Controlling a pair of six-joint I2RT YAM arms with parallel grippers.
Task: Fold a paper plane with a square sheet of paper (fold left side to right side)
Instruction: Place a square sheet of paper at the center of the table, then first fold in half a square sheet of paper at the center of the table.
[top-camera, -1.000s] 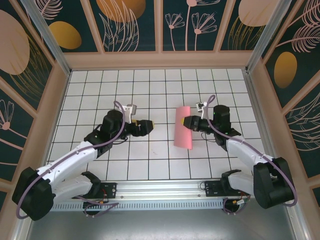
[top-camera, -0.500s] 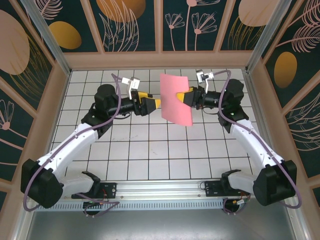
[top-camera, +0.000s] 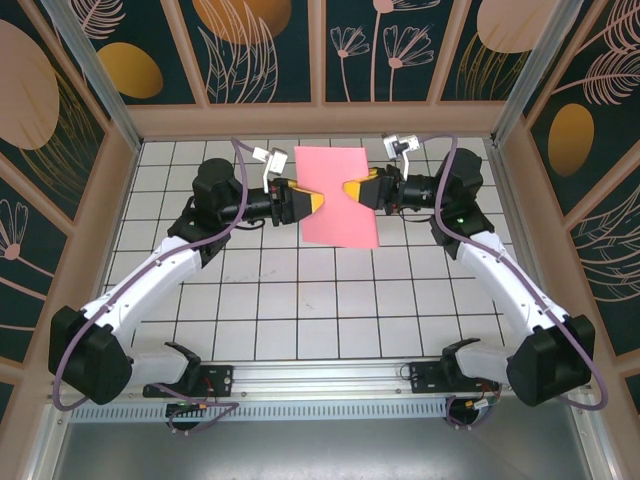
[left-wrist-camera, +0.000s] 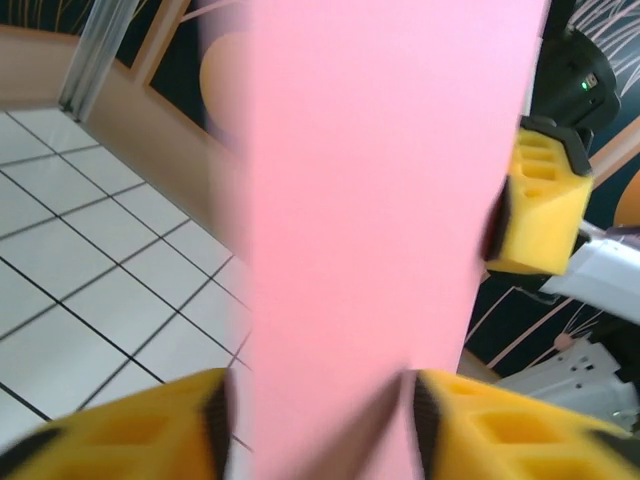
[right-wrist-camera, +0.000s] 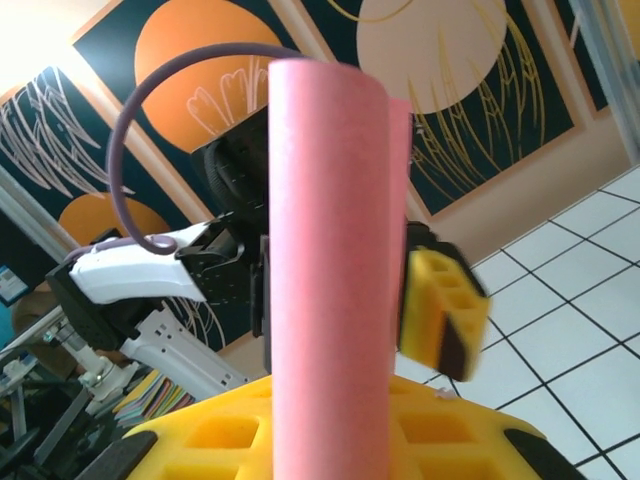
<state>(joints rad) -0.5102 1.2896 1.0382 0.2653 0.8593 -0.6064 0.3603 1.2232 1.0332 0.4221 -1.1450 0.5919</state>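
The square sheet of paper (top-camera: 338, 215), salmon pink and bent over into a loose rounded fold, hangs in the air above the far middle of the tiled table. My right gripper (top-camera: 358, 190) is shut on its right side; in the right wrist view the paper (right-wrist-camera: 330, 250) rises straight up out of that gripper (right-wrist-camera: 330, 440). My left gripper (top-camera: 312, 201) meets the sheet from the left. In the left wrist view the paper (left-wrist-camera: 380, 200) stands in the open gap of that gripper (left-wrist-camera: 318, 430), not touching both yellow pads. The paper plane is not in view.
White grid-tiled table (top-camera: 300, 300) inside a wooden frame with painted dark wall panels (top-camera: 260, 50). The back wall stands close behind the raised paper. Both arm bases sit on the rail (top-camera: 320, 385) at the near edge.
The right gripper lifted the paper off the table and carried it toward the back. The left arm rose to meet it and its open jaws came in around the sheet's left side.
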